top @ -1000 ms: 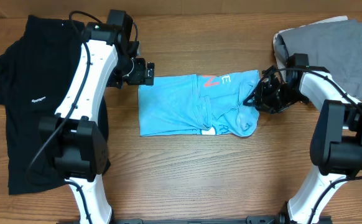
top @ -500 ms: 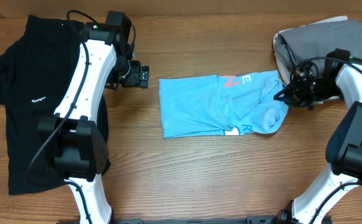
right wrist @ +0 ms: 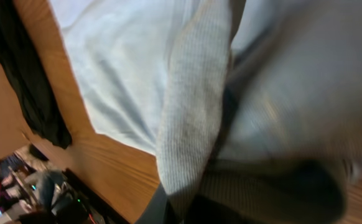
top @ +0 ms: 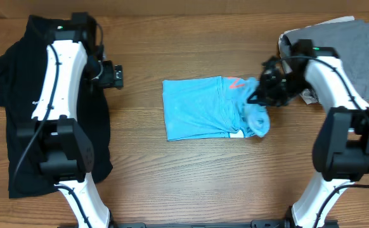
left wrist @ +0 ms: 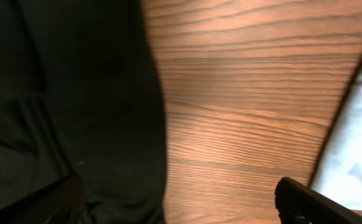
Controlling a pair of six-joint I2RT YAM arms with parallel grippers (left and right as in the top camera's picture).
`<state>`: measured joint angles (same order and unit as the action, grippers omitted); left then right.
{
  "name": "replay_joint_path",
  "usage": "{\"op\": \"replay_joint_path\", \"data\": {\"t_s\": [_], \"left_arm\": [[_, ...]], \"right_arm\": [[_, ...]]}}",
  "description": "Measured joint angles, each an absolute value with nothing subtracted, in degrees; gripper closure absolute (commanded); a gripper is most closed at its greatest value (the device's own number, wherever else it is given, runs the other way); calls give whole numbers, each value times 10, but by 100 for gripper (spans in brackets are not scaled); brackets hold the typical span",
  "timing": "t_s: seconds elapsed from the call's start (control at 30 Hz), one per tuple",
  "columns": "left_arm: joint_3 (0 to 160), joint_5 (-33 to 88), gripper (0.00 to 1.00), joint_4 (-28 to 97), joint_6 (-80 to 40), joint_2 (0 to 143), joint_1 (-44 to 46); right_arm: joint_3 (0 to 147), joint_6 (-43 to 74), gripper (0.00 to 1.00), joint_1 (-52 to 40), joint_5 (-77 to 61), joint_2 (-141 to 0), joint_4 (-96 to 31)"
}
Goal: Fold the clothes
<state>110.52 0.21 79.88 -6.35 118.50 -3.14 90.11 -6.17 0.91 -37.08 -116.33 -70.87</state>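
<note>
A light blue T-shirt (top: 197,109) lies partly folded in the middle of the table. My right gripper (top: 261,95) is shut on its right end, which hangs bunched above the table. In the right wrist view the ribbed edge (right wrist: 190,118) and pale blue cloth fill the middle and right of the frame and hide the fingertips. The black shirt (top: 19,120) lies spread at the left. My left gripper (top: 115,76) hovers open and empty between the black shirt (left wrist: 63,93) and the blue T-shirt (left wrist: 358,143). Grey pieces (top: 343,44) sit at the back right.
Bare wooden table (top: 191,183) runs along the front and between the garments. The grey pile lies right behind my right arm, and the black shirt lies under my left arm.
My right gripper has swung back to the left, carrying the T-shirt's right end over the shirt. The left gripper has drawn away to the left, still open.
</note>
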Motion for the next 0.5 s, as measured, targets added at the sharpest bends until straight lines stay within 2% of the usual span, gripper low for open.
{"op": "replay_joint_path", "data": {"t_s": [0.5], "left_arm": [[1105,1,0,784,-55,1185,-59]], "right_arm": [[901,50,96,-187,-368,-1162,-580]]}}
